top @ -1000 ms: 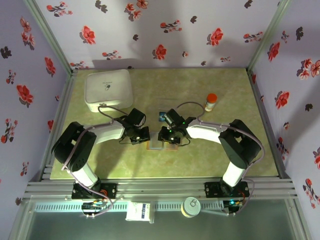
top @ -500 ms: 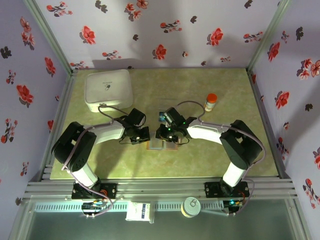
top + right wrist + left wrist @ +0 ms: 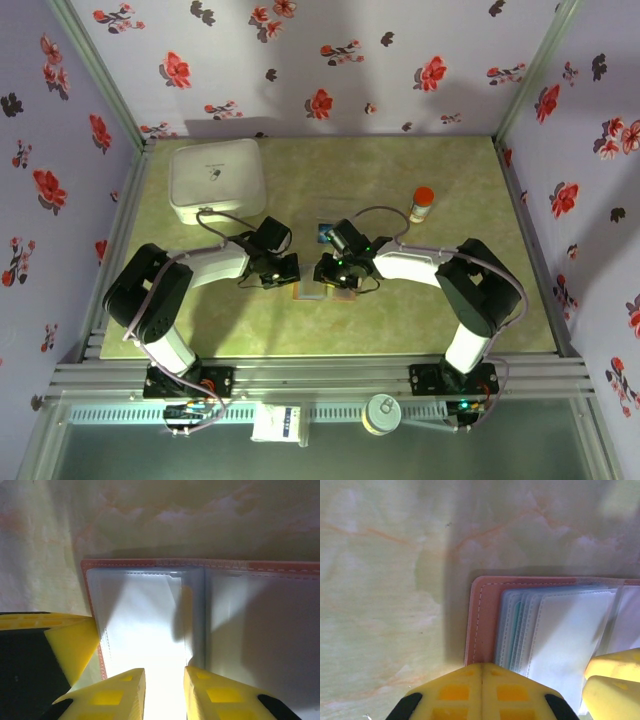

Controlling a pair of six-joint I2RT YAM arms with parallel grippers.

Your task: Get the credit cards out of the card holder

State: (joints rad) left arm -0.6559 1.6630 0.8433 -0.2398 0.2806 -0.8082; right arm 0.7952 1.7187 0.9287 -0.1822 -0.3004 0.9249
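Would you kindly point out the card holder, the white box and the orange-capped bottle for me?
card holder (image 3: 484,625), left wrist view, on its brown leather border.
white box (image 3: 218,180), top external view, on the middle of its lid.
orange-capped bottle (image 3: 421,209), top external view, on its body below the cap.

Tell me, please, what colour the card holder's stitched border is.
Reddish-brown with pale stitching; the card holder shows best in the left wrist view.
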